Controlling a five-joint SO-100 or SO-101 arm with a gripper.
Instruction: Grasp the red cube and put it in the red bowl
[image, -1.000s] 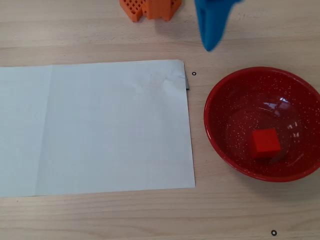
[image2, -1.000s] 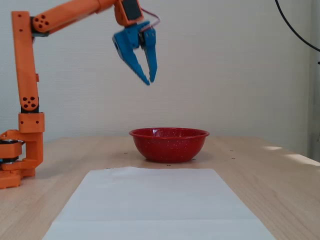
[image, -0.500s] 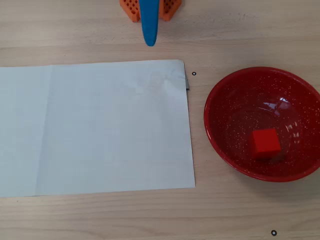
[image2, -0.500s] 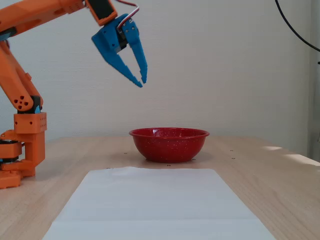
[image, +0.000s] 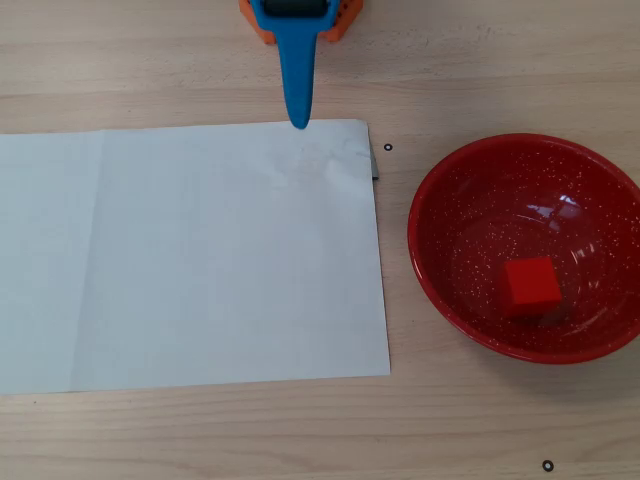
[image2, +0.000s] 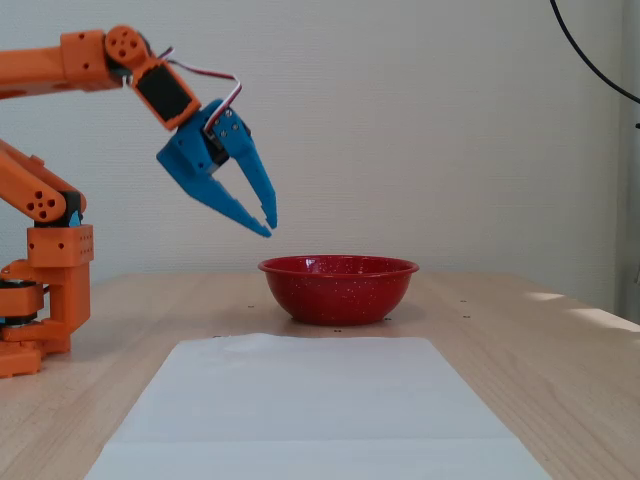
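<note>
The jaws of the blue gripper (image2: 268, 226) are nearly pressed together and hold nothing; in the fixed view the two pointed tips stand almost together with only a thin wedge of wall showing between the fingers higher up. They hang in the air, tilted down and to the right in that view, above the desk (image2: 560, 370) and to the left of the red bowl (image2: 338, 289), clear of its rim. In the overhead view the gripper (image: 298, 122) shows as one narrow blue blade pointing toward the near side, its tip over the far edge of the white paper sheet (image: 190, 260); from that angle the gap between the jaws is hidden.

The red cube (image: 530, 286) lies inside the red bowl (image: 440, 190), on the bowl's floor, a little toward the near side of its middle in the overhead view. In the fixed view the bowl's wall hides the cube entirely. The bowl stands on the bare wood to the right of the paper in the overhead view, close beside the sheet's right edge but probably not on it, though the view is not sharp enough to be sure.

The orange arm (image2: 60, 70) reaches in from the left in the fixed view, its base (image2: 40, 320) standing on the desk at the left edge. A black cable (image2: 590, 60) hangs at the upper right of that view.
</note>
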